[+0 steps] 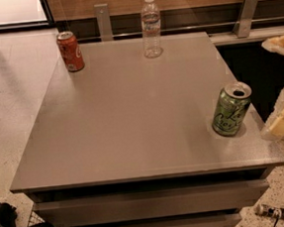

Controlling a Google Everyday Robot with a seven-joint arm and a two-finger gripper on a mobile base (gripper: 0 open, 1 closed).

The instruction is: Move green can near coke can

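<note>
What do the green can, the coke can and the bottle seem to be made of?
The green can looks like painted metal, probably aluminium: its top is bare silver. The coke can seems the same, red with a silver top. The bottle looks like clear plastic: one sees through it. The gripper is at the right edge, beside the green can.

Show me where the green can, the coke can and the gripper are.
green can (231, 110), camera view, on its lettered side wall.
coke can (71, 53), camera view, on its red side.
gripper (281, 122), camera view, on its pale tip at the right edge, just right of the green can.
</note>
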